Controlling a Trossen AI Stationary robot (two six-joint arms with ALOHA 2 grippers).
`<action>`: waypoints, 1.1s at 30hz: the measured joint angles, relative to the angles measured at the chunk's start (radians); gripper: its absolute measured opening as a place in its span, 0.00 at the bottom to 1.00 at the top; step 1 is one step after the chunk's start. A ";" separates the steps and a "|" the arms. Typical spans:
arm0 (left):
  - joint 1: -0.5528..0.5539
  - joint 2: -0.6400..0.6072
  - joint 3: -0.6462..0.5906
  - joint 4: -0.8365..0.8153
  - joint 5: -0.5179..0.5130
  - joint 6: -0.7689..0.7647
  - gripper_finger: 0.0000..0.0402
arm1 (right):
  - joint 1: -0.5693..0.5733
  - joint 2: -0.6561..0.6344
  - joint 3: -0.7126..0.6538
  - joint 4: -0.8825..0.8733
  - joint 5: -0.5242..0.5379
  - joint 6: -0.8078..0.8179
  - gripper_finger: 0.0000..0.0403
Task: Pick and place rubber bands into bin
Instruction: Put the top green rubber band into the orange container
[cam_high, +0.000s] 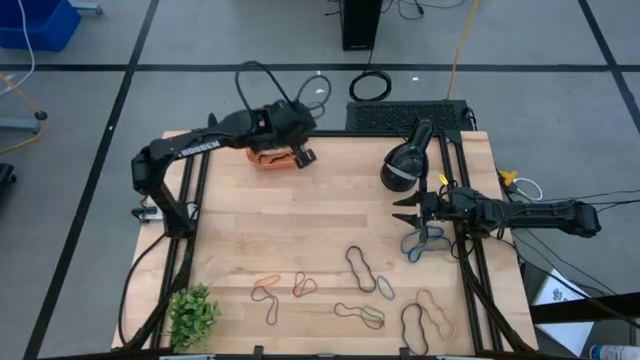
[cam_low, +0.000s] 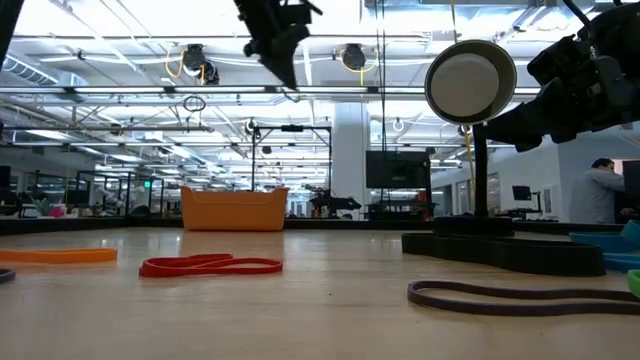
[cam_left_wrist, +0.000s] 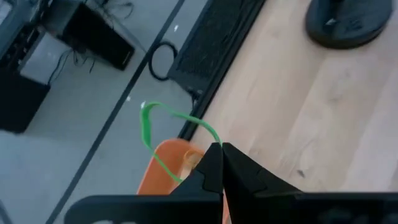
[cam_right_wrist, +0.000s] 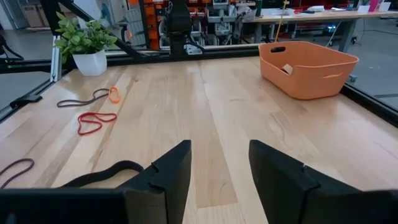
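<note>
Behind the wooden table (cam_high: 320, 215) I see grey floor and a dark mat at twelve o'clock; a black desk lamp (cam_high: 405, 165) stands on the table toward two o'clock. On the table itself, the orange bin (cam_high: 268, 158) sits at about eleven o'clock near the far edge, and I cannot see from above what it already holds; the right wrist view shows only a pale scrap inside.

My left gripper (cam_left_wrist: 222, 163) hangs above the bin, fingers pinched together on a green band (cam_left_wrist: 163, 127), whose loop dangles over the bin's edge and the floor beyond. I judge this one is a release away from being binned, provided I centre it over the tray first.

My right gripper (cam_high: 407, 211) hovers at three o'clock with its fingers partly open and nothing between them, just beside a blue band (cam_high: 420, 242) lying on the wood.

Plenty is left. Along the near edge from seven to five o'clock I count an orange band (cam_high: 265, 291), a red band (cam_high: 304, 286), a dark band (cam_high: 362, 268) with a blue loop at its end, a greenish band (cam_high: 360, 315) and a black band (cam_high: 413, 328) beside a tan one (cam_high: 436, 309). A small potted plant (cam_high: 191, 315) sits at seven o'clock. I reckon the job is nearer its start than its end.
</note>
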 joint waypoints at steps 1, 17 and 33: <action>0.016 -0.001 0.000 -0.008 0.008 -0.003 0.00 | 0.000 0.001 0.000 -0.001 0.000 0.000 0.38; 0.249 -0.001 -0.439 0.368 0.248 -0.044 0.01 | 0.000 0.001 0.000 -0.002 0.000 0.000 0.38; 0.333 -0.002 -0.713 0.524 0.281 -0.096 0.01 | 0.000 0.001 0.000 -0.002 0.003 -0.004 0.38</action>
